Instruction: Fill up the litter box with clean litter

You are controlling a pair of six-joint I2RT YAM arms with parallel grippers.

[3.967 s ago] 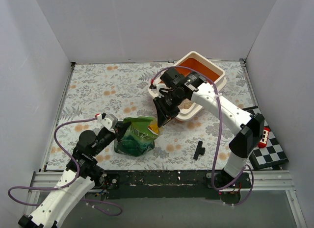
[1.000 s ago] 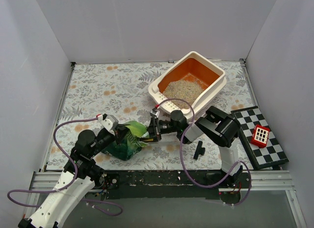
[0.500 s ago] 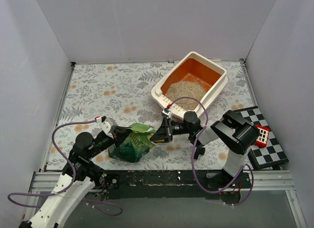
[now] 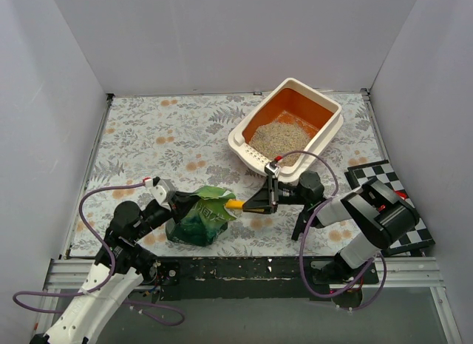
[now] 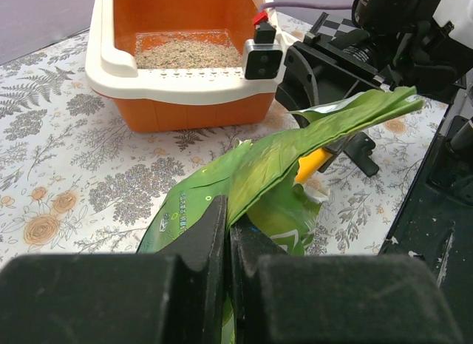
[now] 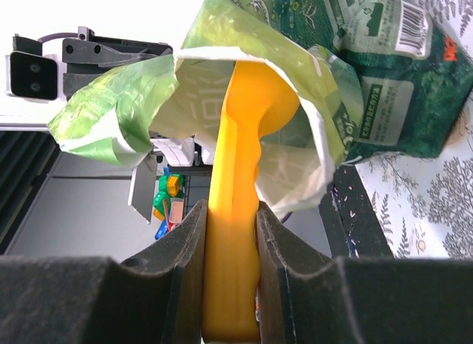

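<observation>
Scoop (image 6: 244, 137) handle clamped tight in right tool (image 4: 259, 203). Its long axis runs left-right across lower centre, bowl end inside green bag (image 4: 198, 218) mouth. Left tool (image 4: 177, 204) pinched shut on bag lip. Litter box (image 4: 240, 133) sits upper right on counter (image 4: 162, 129), part-filled with clean litter (image 4: 277, 137), just up-right of right tool, nearer that arm.

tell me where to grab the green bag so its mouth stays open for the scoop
Pinch the thin upper lip of the green bag from the left, as the left gripper does. The mouth faces right, where the right gripper holds the yellow scoop in it; that flat flap suits pinching.
</observation>
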